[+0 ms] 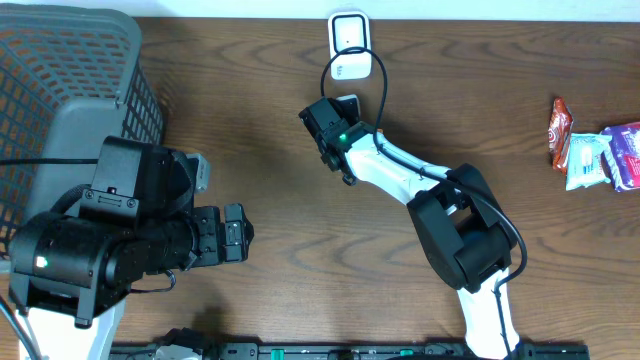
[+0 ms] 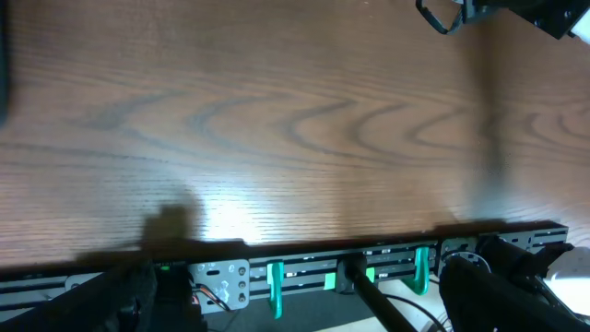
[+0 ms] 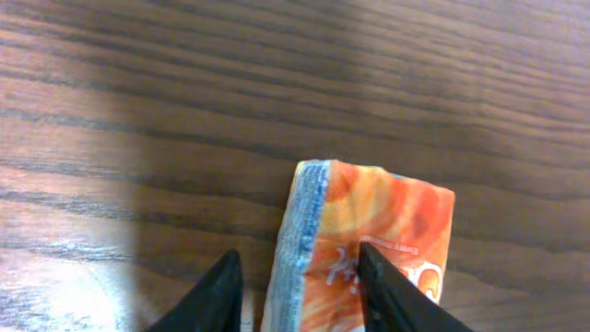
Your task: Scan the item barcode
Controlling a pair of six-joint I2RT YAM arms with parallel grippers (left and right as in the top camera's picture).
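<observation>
Fingers (image 3: 217, 295) of the right end effector (image 3: 297, 254) straddle the blue edge of the orange packet (image 3: 387, 217) on the table (image 3: 138, 111), with the packet's near end cut off and the grip impossible to tell, while the left end effector (image 1: 243, 236) stands wide apart.

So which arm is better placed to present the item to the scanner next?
Right. The right gripper straddles the orange packet, just below the white scanner; the left gripper stands open and empty, over by the basket.
</observation>
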